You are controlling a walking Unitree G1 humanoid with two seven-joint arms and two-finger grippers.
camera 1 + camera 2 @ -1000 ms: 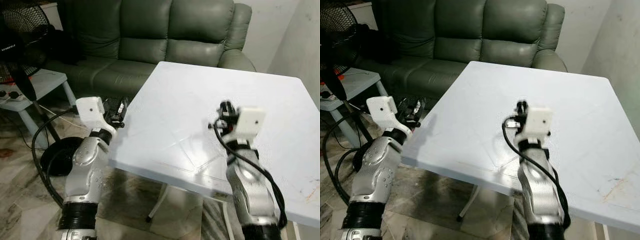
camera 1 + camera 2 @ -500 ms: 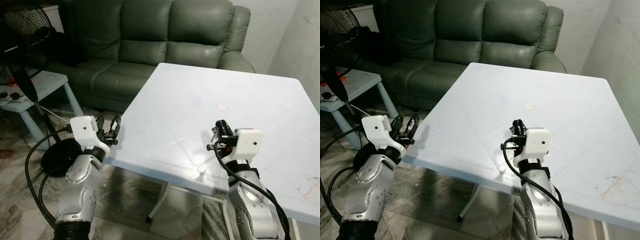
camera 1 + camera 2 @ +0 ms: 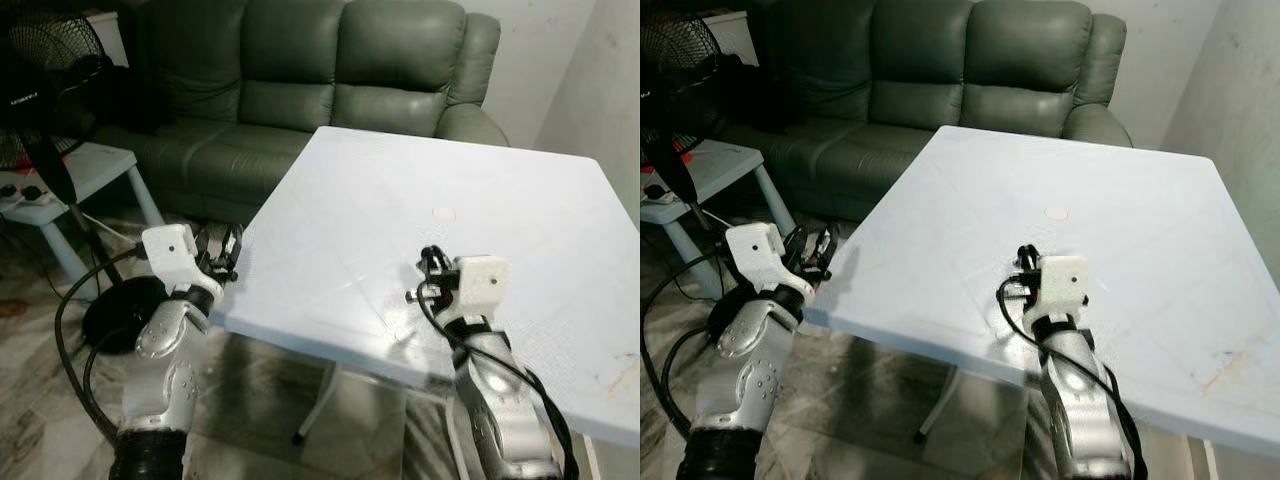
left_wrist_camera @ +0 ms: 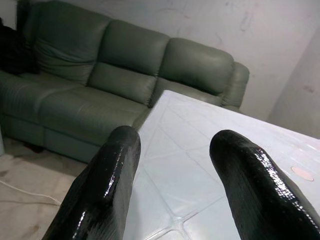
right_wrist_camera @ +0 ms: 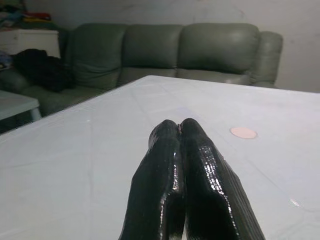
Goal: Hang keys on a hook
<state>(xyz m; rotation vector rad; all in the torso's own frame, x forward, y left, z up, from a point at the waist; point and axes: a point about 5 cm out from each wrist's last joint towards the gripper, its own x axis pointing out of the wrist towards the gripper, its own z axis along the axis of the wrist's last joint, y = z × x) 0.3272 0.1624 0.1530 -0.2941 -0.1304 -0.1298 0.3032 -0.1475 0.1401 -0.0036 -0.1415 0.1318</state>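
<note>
I have both arms raised in front of a white table (image 3: 520,190). Right gripper (image 5: 180,131) is over the table's near part, fingers pressed flat together with nothing between them; in the head view it sits at the end of the right wrist (image 3: 428,270). Left gripper (image 4: 172,145) is off the table's near-left corner (image 3: 222,262), fingers spread apart and empty, pointing toward the table edge and the green sofa (image 3: 330,80) behind it.

I can't make out keys or a hook anywhere. The one small thing on the tabletop is a round pinkish disc (image 3: 443,213), well ahead of the right gripper and apart from it; I also see it in the right wrist view (image 5: 243,132).

A black standing fan (image 3: 40,80) and a light-blue side table (image 3: 85,165) stand on the left, with black cable on the floor by the fan base.
</note>
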